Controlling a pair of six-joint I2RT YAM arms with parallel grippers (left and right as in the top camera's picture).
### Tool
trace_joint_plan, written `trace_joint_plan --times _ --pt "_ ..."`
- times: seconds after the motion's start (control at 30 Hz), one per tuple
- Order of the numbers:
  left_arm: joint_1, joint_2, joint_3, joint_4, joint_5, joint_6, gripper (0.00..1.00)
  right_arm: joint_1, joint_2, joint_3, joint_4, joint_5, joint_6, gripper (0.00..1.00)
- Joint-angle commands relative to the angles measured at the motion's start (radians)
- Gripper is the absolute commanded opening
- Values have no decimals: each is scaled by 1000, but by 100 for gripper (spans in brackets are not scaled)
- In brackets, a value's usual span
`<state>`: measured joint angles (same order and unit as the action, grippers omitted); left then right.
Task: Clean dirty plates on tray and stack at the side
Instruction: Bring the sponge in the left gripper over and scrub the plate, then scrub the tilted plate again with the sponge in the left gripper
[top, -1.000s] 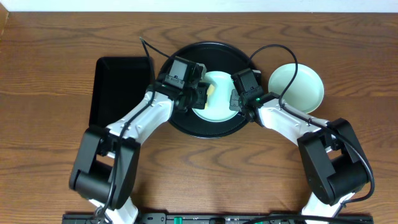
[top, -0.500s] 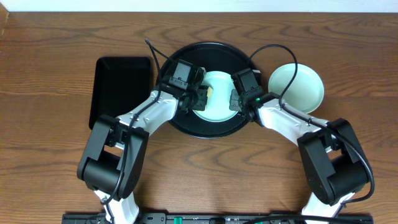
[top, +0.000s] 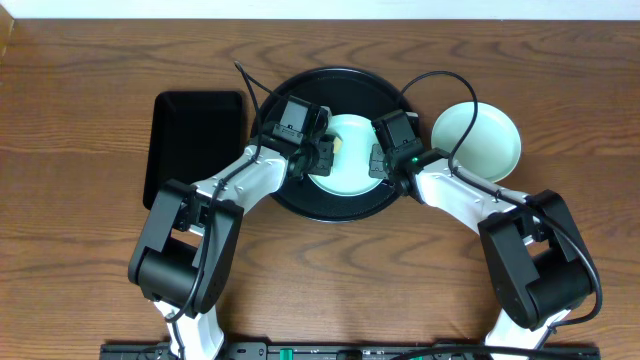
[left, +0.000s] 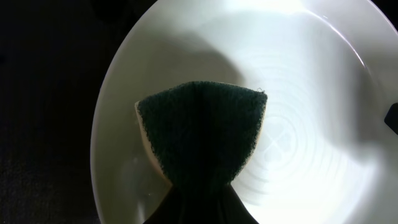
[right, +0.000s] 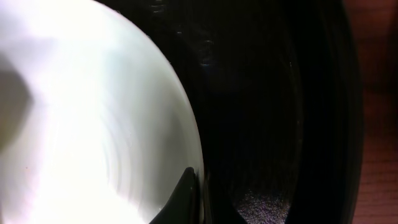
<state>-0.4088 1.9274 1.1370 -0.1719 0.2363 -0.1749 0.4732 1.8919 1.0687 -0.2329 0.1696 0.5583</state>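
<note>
Your left gripper (top: 322, 152) is clamping the sponge (left: 200, 134), jaws pressed together on the pad. The sponge is showing its dark green scouring face to the wrist camera, with a pale yellow layer peeking out at the left edge. It is resting on the left half of the mint plate (left: 298, 93).

Your right gripper (top: 377, 161) is pinching that plate's right rim, jaws closed on it. The plate is looking pale, glossy and round, so it is offering no long axis. It is lying flat, hollow facing up, in the middle of the round black tray (top: 300, 95).

Farther right, a second plate (top: 480, 140) is sitting hollow-up on the table (top: 560, 80), just beside the tray. Off to the left, a rectangular black tray (top: 190, 140) is lying with its long side running front to back.
</note>
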Motion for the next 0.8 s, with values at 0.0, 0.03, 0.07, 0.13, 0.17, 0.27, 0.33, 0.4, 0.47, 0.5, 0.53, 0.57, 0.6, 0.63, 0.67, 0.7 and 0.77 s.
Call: trace_joint_plan --times 0.0,0.03,0.07,0.13,0.17,0.27,0.33,0.4,0.47,0.5,0.53,0.57,0.6,0.63,0.67,0.7,0.77 --pt "-2 27 -17 13 -17 21 8 -4 12 -10 3 -6 -25 1" --pt "-2 27 -17 21 -17 21 8 -4 12 -10 4 -6 -25 1" --pt "-2 27 -17 27 -17 21 8 -4 12 -10 5 -6 -25 1" --pt "-2 27 -17 37 -17 21 8 -3 12 -10 5 -6 -26 1" --pt "-2 28 -19 42 -17 21 8 -3 12 -10 6 -6 -26 1" --pt "-2 42 -21 58 -17 21 8 -2 12 -10 6 -6 -37 1" --pt "-2 61 -21 67 -17 21 8 -2 12 -10 8 -6 -37 1" --pt "-2 87 -21 78 -17 21 8 -2 12 -10 9 -6 -37 1" --pt "-2 106 -21 95 -18 24 8 -2 12 -10 9 -6 -37 1" --pt "-1 108 -21 106 -18 32 8 -2 12 -10 9 -6 -37 1" --pt "0 108 -21 115 -18 33 8 -2 12 -10 9 -6 -37 1" --pt "2 108 -21 129 -18 33 8 -2 12 -10 9 -6 -37 1" --pt "2 107 -20 146 -17 32 8 -2 12 -10 9 -6 -37 1" --pt "3 107 -20 159 -17 32 8 -2 12 -10 9 -6 -37 1" --pt "2 108 -20 169 -17 32 8 -2 12 -10 9 -6 -37 1" --pt "2 108 -21 176 -17 32 8 -1 12 -10 9 -6 -37 1" --pt "2 108 -21 183 -17 32 8 -1 12 -10 10 -6 -37 1"
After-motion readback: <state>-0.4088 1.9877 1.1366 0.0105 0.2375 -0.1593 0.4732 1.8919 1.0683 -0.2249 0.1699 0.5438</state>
